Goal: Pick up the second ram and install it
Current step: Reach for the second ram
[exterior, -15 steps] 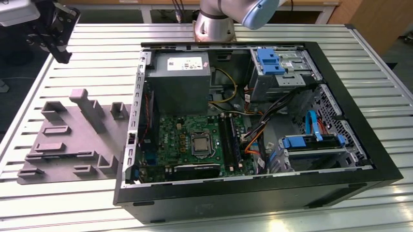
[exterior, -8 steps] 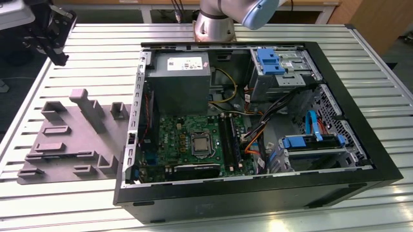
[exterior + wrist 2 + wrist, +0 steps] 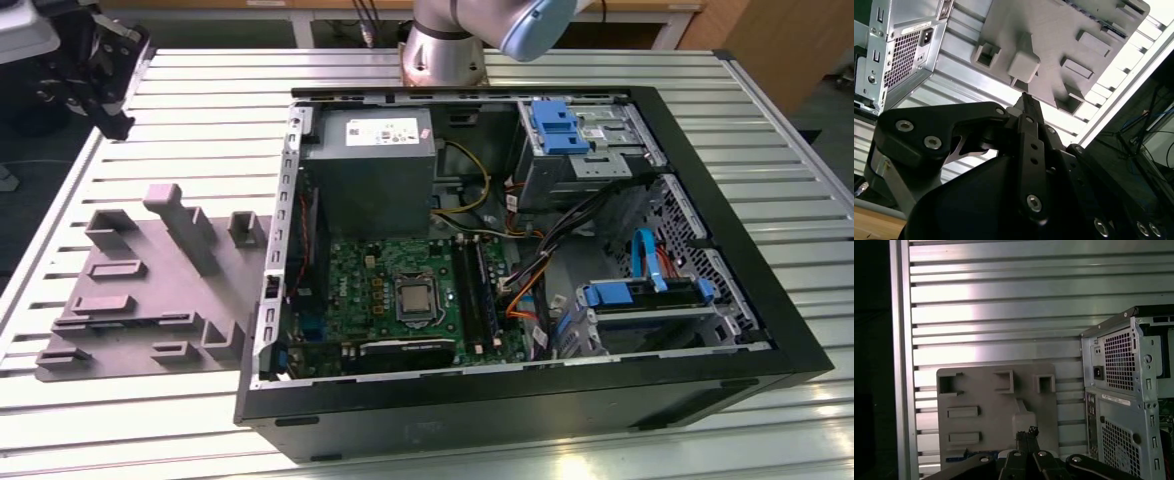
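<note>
I am reading the gripper [image 3: 1024, 98] fingers [image 3: 1030, 135] as clenched; beyond their tips, a matte grey moulded tray [image 3: 1054, 20] is presenting a square block [image 3: 1024, 65].

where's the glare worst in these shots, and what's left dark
First wrist view: glare whitens the table slats, and one edge falls to black. Second wrist view: a bright streak on the slats beside the grey tray, with the gripper dark against it. Exterior view: slats shine near the computer case, its inside dim.

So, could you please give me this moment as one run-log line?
gripper: fingers shut | aim: toward grey tray, apart from it | computer case: open, beside tray
</note>
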You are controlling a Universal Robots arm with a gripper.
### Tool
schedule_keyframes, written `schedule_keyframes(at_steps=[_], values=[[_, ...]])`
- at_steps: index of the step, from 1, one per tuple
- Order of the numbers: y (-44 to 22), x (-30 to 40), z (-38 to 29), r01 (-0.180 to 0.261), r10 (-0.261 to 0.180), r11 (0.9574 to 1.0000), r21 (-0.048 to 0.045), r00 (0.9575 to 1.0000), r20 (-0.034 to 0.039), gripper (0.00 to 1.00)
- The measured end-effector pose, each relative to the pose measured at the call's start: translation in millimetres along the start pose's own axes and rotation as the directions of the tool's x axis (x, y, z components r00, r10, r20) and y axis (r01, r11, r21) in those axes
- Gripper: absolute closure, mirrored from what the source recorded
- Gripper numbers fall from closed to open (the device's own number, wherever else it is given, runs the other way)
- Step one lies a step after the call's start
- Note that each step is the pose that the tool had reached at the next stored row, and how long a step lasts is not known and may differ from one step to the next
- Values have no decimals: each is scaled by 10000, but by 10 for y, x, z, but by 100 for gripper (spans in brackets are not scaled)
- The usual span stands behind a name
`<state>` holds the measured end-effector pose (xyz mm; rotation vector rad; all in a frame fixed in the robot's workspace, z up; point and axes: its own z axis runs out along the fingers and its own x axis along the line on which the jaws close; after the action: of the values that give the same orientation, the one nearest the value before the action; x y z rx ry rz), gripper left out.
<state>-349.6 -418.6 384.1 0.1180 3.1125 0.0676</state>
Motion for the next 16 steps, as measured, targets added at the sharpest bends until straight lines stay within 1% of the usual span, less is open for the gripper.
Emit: schedule_keyframes(at_steps=[16], values=[[-63, 150, 23, 0, 0, 10000, 0, 10000, 0, 89]])
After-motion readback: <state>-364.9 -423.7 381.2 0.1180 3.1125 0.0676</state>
